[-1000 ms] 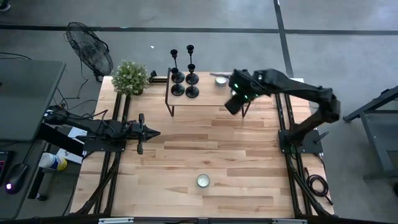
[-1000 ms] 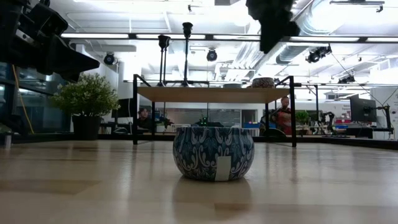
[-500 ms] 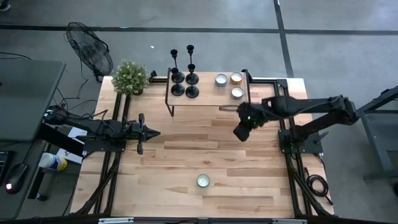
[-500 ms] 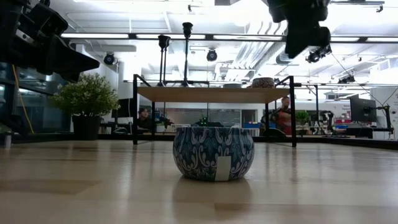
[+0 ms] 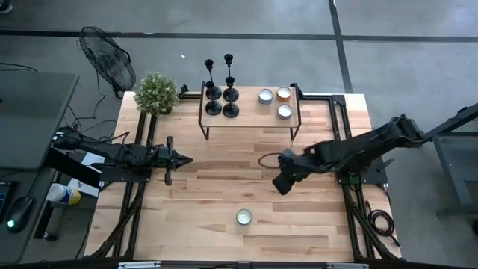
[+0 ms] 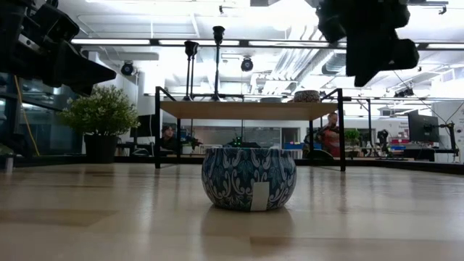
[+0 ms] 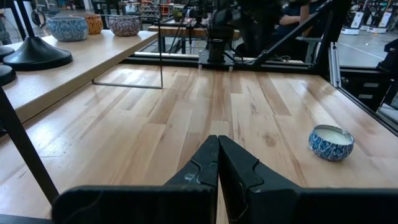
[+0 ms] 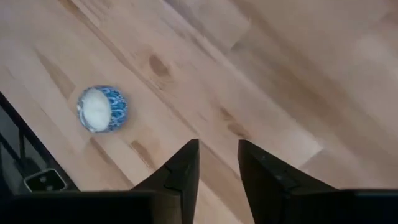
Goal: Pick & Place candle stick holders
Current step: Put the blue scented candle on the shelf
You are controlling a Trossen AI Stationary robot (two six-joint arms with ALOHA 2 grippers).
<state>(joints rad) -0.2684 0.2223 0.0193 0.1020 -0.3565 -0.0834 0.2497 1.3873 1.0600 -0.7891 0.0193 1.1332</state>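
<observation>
Four black candle stick holders (image 5: 220,96) stand on their round bases at the left end of a raised wooden shelf (image 5: 250,117) at the table's far side. Two of their stems show in the low view (image 6: 217,61), and parts of three bases show in the left wrist view (image 7: 36,55). My right gripper (image 5: 279,185) hangs open and empty above the middle of the table, well near of the shelf; its own view (image 8: 219,163) shows the gap between the fingers. My left gripper (image 5: 187,159) waits shut and empty at the table's left side (image 7: 217,158).
A blue patterned candle tin (image 5: 243,217) stands near the front edge (image 8: 102,109). Three low tealight cups (image 5: 275,101) sit on the shelf's right end. A potted plant (image 5: 157,93) stands at the far left corner, with a fan (image 5: 108,60) beyond it.
My right gripper has drawn back from over the shelf's right end toward the table's near edge and now hangs over the middle of the table. The three tealight cups, two of them covered by the arm at first, now show. The candle stick holders have not moved.
</observation>
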